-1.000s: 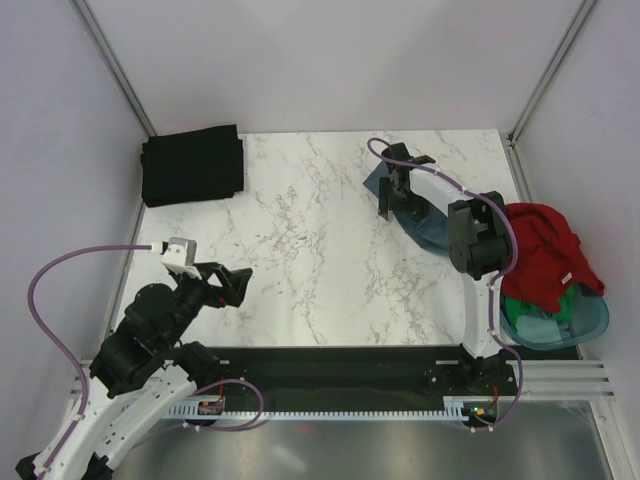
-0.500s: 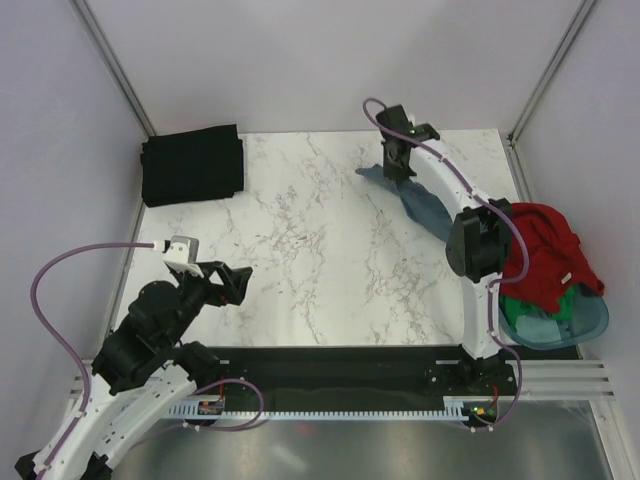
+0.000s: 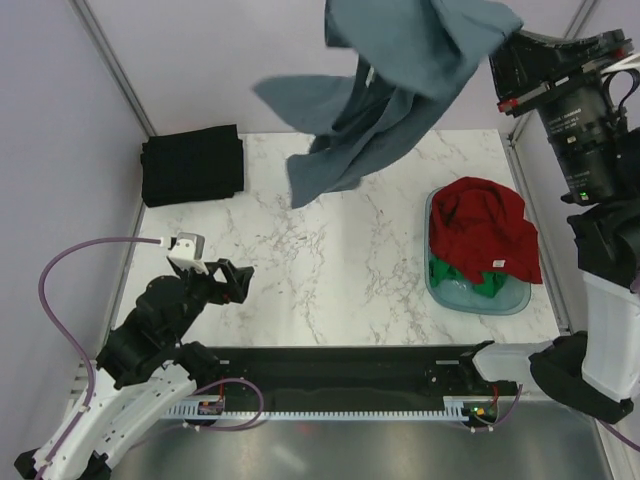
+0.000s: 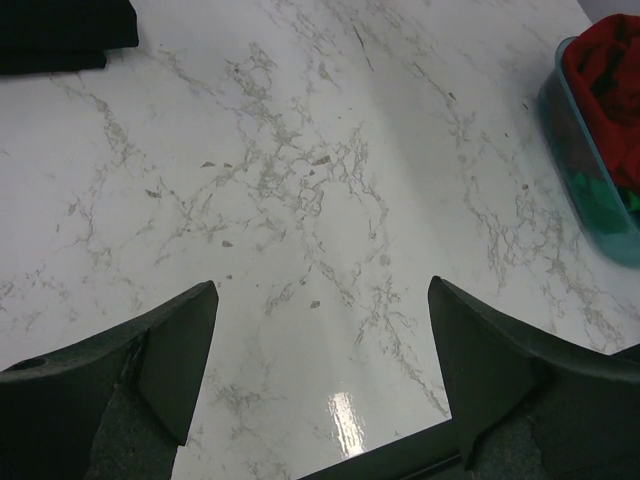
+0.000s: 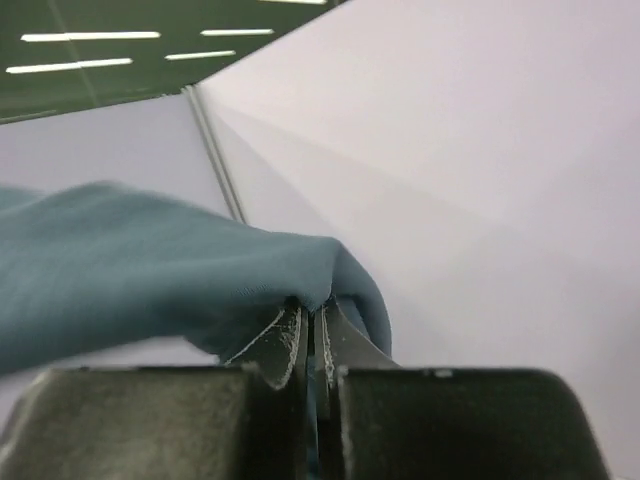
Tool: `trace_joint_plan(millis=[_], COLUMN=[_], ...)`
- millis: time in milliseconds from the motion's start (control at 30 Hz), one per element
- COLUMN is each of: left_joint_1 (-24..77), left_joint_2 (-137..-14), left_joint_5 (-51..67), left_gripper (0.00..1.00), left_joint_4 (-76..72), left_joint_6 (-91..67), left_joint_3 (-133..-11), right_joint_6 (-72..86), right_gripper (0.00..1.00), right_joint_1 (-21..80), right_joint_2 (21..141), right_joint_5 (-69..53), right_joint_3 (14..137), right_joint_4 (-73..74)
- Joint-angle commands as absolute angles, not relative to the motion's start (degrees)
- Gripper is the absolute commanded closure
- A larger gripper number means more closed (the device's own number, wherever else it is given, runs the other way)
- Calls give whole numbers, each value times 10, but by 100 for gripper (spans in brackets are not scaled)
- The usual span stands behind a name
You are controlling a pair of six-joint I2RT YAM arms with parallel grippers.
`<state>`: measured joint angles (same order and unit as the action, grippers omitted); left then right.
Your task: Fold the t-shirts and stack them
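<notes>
A slate blue-grey t-shirt (image 3: 390,90) hangs high above the far side of the table, spread out and trailing to the left. My right gripper (image 5: 312,315) is shut on a fold of it (image 5: 150,280); in the top view the cloth hides the fingers. A black t-shirt (image 3: 193,164) lies folded at the far left corner. A red t-shirt (image 3: 485,230) sits heaped on a green one (image 3: 455,275) in the tub. My left gripper (image 4: 322,290) hovers open over the near left of the table, nothing between its fingers.
The pale blue tub (image 3: 500,300) stands on the right of the marble table (image 3: 320,250). Grey walls close in the back and sides. The black rail (image 3: 330,365) runs along the near edge.
My right gripper shut on the blue-grey shirt at the far table and swung it high up. The tub now stands further left on the table. The left arm barely moved.
</notes>
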<state>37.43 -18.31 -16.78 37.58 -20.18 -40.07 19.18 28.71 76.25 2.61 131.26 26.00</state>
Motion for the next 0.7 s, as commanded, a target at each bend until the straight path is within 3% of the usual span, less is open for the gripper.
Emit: trace_joint_plan(millis=[0,100,133,233,400,667], left_joint_1=[370,370,371,369,369,363], left_joint_2=[-182,-180,-179,-170,-151,-171], left_joint_5=[-185,-189,-191,-203,-222,-217], left_gripper=[7,7,7,7,7,8], left_joint_4=[367,369,370,373,374,375], left_joint_6=[-192,-192,-192,-194,-198,-199], left_joint_3=[-401,-403,-402,-403,-400,-403], right_joint_6=[194,232,259,300,383,349], right_gripper=[100,100,84,2,2,2], right_joint_1=[287,287,287,286,216,210], right_joint_2=[814,795,790,782,770,844], right_joint_5=[-11,18,25,47,30,-34], right_joint_3=[1179,1074,1041,890,637,606], right_joint_4=[257,257,267,320,334,299])
